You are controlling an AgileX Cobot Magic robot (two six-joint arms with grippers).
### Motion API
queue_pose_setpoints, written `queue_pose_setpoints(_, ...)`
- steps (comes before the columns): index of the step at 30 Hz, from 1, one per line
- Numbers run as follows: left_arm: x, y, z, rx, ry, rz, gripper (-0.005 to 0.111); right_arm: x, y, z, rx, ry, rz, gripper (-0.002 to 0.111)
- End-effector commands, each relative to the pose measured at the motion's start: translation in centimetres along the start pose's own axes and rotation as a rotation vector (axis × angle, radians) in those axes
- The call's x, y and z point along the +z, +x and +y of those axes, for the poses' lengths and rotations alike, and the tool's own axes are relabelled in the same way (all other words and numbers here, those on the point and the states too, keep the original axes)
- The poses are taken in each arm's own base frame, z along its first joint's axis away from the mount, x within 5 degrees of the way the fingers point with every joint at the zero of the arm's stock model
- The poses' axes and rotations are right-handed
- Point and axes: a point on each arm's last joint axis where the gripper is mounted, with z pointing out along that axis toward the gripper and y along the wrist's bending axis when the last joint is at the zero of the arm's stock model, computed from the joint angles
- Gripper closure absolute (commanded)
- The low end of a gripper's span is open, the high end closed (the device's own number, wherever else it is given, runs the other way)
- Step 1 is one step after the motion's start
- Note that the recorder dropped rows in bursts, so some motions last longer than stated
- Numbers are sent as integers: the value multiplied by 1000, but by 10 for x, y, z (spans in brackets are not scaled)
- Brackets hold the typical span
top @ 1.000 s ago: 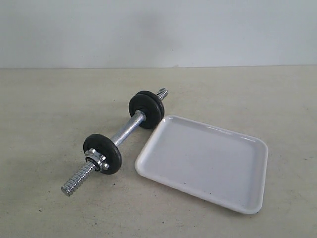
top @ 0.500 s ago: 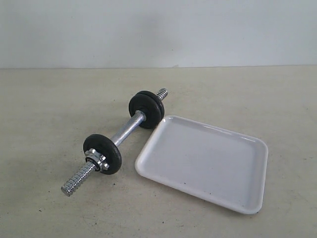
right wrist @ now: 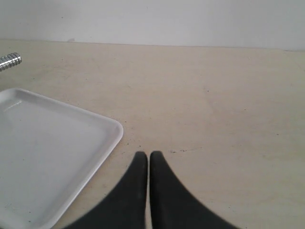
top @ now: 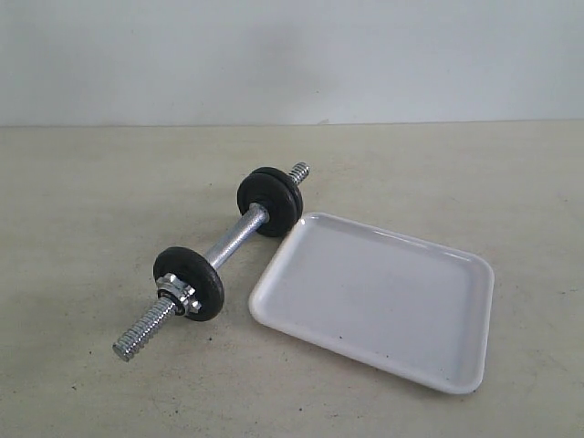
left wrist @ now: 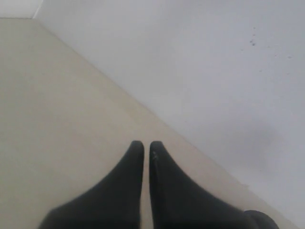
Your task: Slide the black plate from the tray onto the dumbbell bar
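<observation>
Exterior view: a chrome dumbbell bar (top: pixel 235 235) lies diagonally on the beige table (top: pixel 91 182), one coarse threaded end toward the camera, the other pointing to the pale wall (top: pixel 292 55). Two far black plates (top: pixel 269 201) sit side by side on the bar near its far end, standing on their rims. The near black plate (top: pixel 190 281) is also on the bar, close to the near end, with a chrome nut (top: pixel 176 294) against its outer face. Which of the three discs came from the tray cannot be told. The glossy white tray (top: pixel 383 292) lies flat just beside the bar on the right, its far left corner close to the far plates.

Left wrist view: the left end effector (left wrist: pixel 146 144) hangs over bare table beside the wall, its dark fingers pressed together with only a thin slit between them.

Right wrist view: the right end effector (right wrist: pixel 145 154) has its fingers likewise pressed together, beside a corner of the tray (right wrist: pixel 57 157); a threaded tip of the bar (right wrist: pixel 9 61) shows beyond the tray
</observation>
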Motion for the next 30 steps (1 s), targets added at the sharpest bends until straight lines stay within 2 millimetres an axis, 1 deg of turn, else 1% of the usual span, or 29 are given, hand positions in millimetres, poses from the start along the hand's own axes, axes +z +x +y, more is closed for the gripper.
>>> queue_pose_setpoints(1,-1,-3,-11,-55,129,-38,102,0,0,0,-2,4,-2,109)
queue_pose_setpoints(4,-2,-4,-15,-22,177,-57,102,0,0,0,-2,4,-2,109)
queue_pose_setpoints(8,-2,-5,-15,52,175,-65,102,0,0,0,-2,4,-2,109)
queue_pose_setpoints(11,-2,-5,-15,62,175,-66,102,0,0,0,-2,4,-2,109)
queue_pose_setpoints(12,-1,-4,-15,95,168,-67,102,0,0,0,-2,4,-2,109)
queue_pose_setpoints(13,-1,-4,-14,238,157,-77,102,0,0,0,-2,4,-2,109)
queue_pose_setpoints(14,-1,-4,-14,332,154,-83,102,0,0,0,-2,4,-2,109)
queue_pose_setpoints(15,-1,-4,-14,499,149,-91,102,0,0,0,-2,4,-2,109)
queue_pose_setpoints(17,-1,-2,-14,642,141,-84,102,0,0,0,-2,4,-2,109)
queue_pose_setpoints(20,-1,-1,-14,762,147,-82,102,0,0,0,-2,4,-2,109)
queue_pose_setpoints(23,-1,0,-14,784,146,-71,102,0,0,0,-2,4,-2,109)
queue_pose_setpoints(25,-1,6,-10,755,129,14,102,0,0,0,-2,4,-2,109)
queue_pose_setpoints(27,-1,11,-6,762,113,75,102,0,0,0,-2,4,-2,109)
queue_pose_setpoints(30,-1,15,-3,765,100,128,102,0,0,0,-2,4,-3,109)
